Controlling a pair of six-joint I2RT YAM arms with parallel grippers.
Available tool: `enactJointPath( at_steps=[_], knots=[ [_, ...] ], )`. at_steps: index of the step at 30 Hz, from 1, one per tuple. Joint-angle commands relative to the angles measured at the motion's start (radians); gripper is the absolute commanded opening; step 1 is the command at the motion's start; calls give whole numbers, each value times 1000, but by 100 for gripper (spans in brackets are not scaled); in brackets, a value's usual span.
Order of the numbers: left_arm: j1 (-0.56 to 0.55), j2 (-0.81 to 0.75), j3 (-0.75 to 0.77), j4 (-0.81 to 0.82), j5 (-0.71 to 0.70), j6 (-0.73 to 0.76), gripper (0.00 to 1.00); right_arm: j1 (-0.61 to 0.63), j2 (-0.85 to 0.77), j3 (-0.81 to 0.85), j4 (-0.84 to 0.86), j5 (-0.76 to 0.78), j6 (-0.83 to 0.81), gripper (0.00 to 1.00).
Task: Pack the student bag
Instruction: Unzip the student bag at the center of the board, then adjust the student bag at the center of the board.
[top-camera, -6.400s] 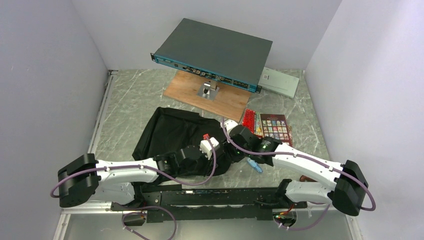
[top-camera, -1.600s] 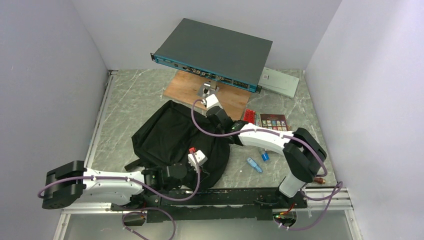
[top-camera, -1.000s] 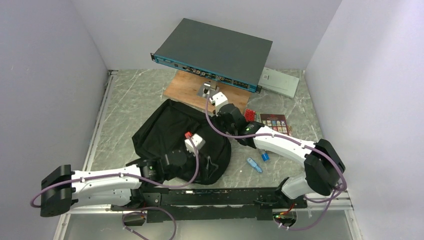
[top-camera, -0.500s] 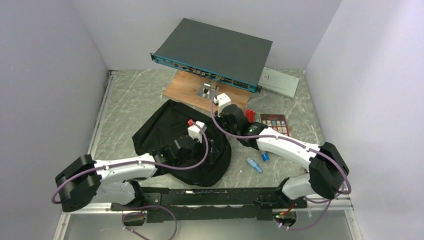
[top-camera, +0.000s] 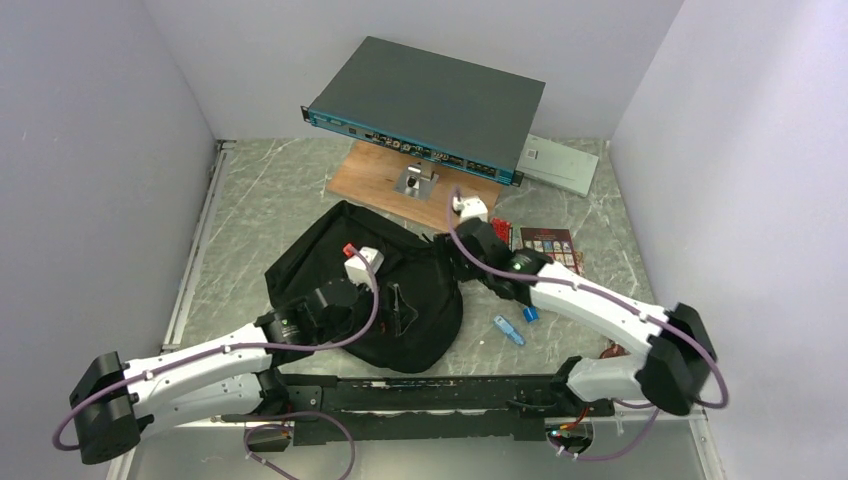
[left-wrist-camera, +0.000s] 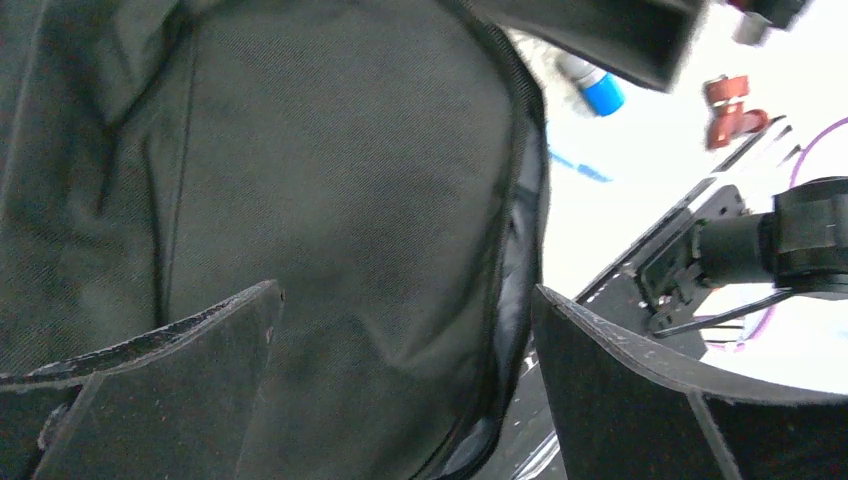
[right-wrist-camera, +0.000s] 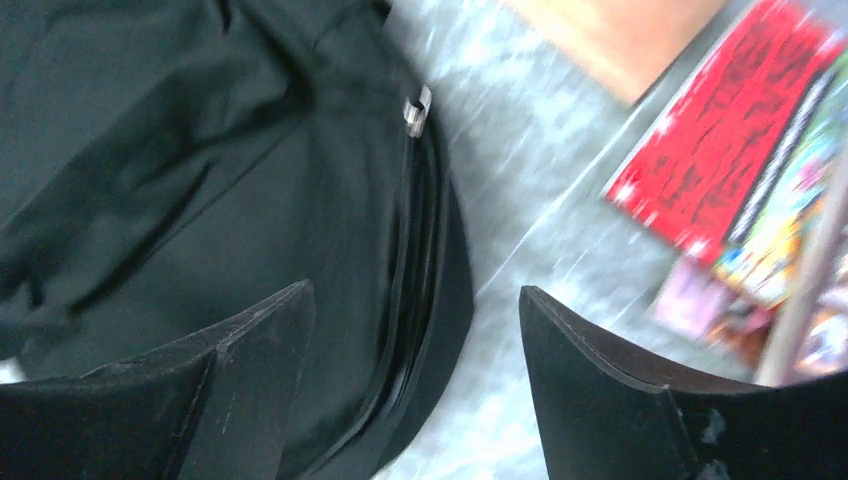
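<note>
The student bag (top-camera: 340, 262) lies slumped on the marble table, black and soft, its zipped edge curving down the right side. My left gripper (top-camera: 375, 298) hovers open over the bag's middle; in the left wrist view only black fabric (left-wrist-camera: 330, 200) shows between its fingers (left-wrist-camera: 405, 380). At the bag's upper right edge my right gripper (top-camera: 455, 245) is open. In the right wrist view its fingers (right-wrist-camera: 410, 380) straddle the bag's zipper rim (right-wrist-camera: 425, 260), with a metal zip pull (right-wrist-camera: 417, 112) just beyond. Neither gripper holds anything.
A red book (top-camera: 500, 237) and a colourful book (top-camera: 552, 250) lie right of the bag. Two small blue items (top-camera: 508, 330) (top-camera: 530, 312) sit near the front. A teal-fronted rack device (top-camera: 430, 105) stands on a wooden board (top-camera: 450, 200) behind, with a grey box (top-camera: 560, 163) at back right.
My right gripper went from shut to open and shifted right, off toward the bag's edge. The left arm swung forward and left over the bag, staying open.
</note>
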Motion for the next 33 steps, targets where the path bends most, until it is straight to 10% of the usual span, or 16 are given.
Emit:
enactJointPath(
  at_steps=[1, 7, 15, 22, 26, 33],
  knots=[
    [27, -37, -18, -97, -17, -10, 100, 33, -124, -172, 67, -211, 308, 78],
    [49, 40, 31, -106, 24, -1, 100, 127, -148, -315, 139, -221, 484, 70],
    [48, 165, 2, 72, 220, 38, 97, -13, -253, -499, 452, -432, 276, 0],
    [34, 211, 33, -2, 169, 74, 90, -162, -22, -298, 580, -822, 85, 0],
    [34, 230, 46, -17, 90, 92, 90, -198, 47, -208, 432, -775, 65, 46],
    [34, 309, 69, 73, 105, 92, 81, -168, -149, -360, 327, -624, 190, 68]
  ],
)
